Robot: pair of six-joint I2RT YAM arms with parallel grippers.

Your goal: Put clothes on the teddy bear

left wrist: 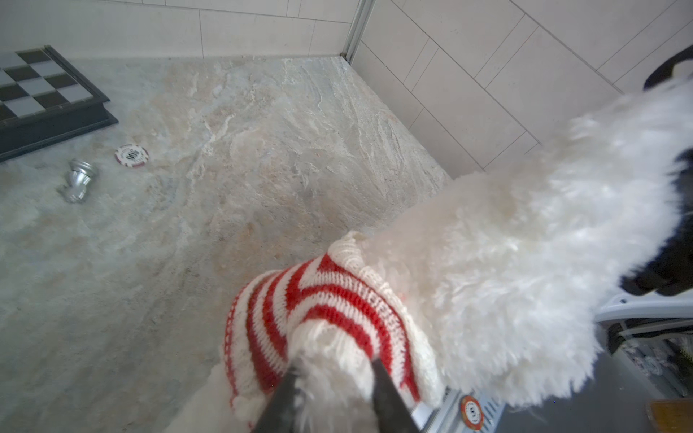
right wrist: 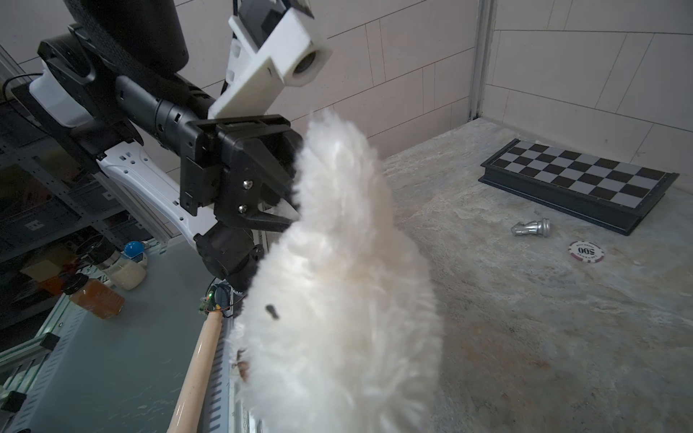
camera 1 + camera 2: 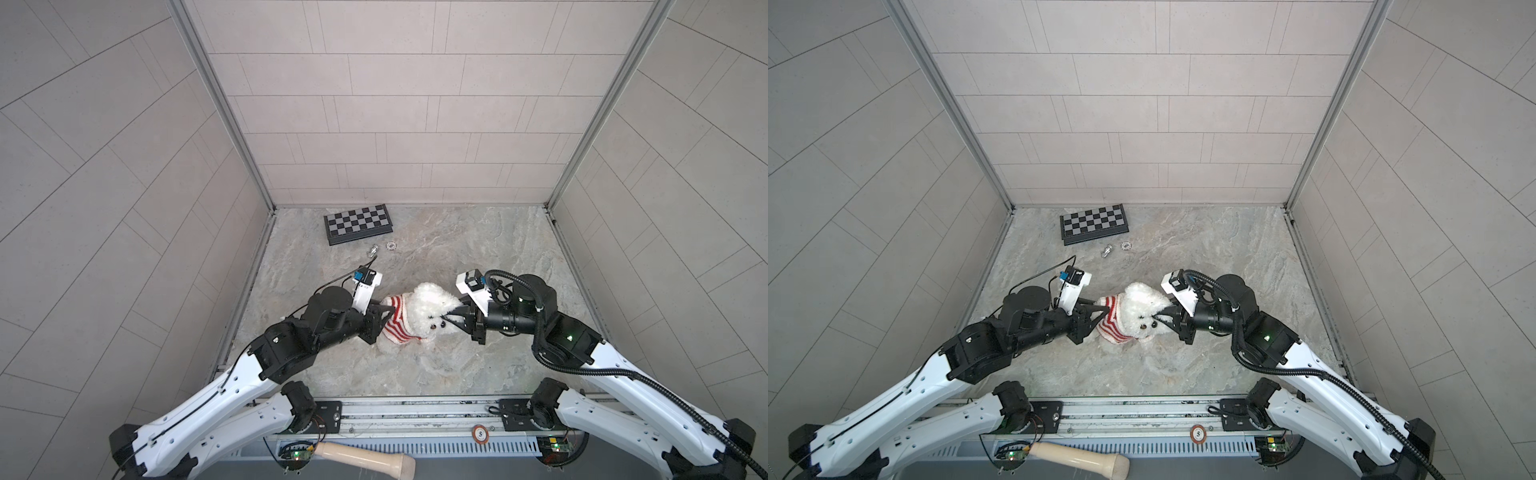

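The left gripper (image 3: 388, 310) is closed on the bear's furry white paw, which sticks out of the cuff of the red-and-white striped knit sweater (image 3: 398, 326). The right gripper (image 3: 449, 319) pinches fur on the head of the fluffy white plush teddy bear (image 3: 428, 303). The bear lies between them, near the middle of the grey marbled worktop (image 3: 436, 249), with its head to the right. If the arms pull apart, the fur may slip out. I can see that a paw is through that cuff. The legs are hidden.
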